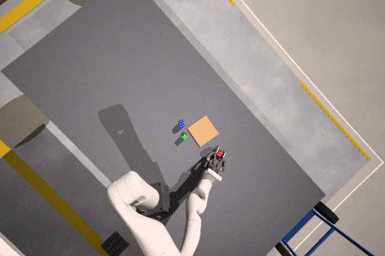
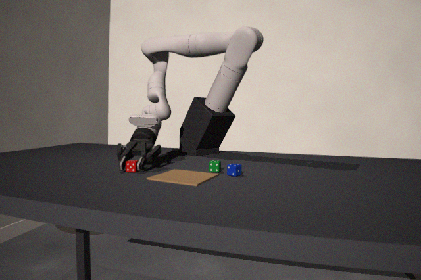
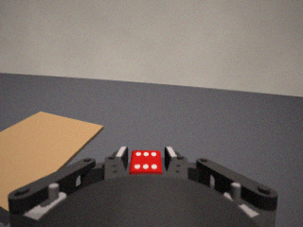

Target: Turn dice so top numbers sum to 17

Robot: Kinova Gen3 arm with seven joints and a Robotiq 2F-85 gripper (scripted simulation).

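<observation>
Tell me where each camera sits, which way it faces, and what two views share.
Top: overhead, looking down on the table, mat and white arm.
Exterior: at table height across from the base, facing the whole arm.
Wrist: behind the end effector, looking low across the table.
Shared: top and wrist both show six pips up on the red die.

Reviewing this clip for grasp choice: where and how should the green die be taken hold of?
Grip the green die across two opposite side faces, coming straight down from above. It lies flat on the table, apart from the blue die and just off the mat edge, so its sides look free. The claw now stands open around the red die.
</observation>
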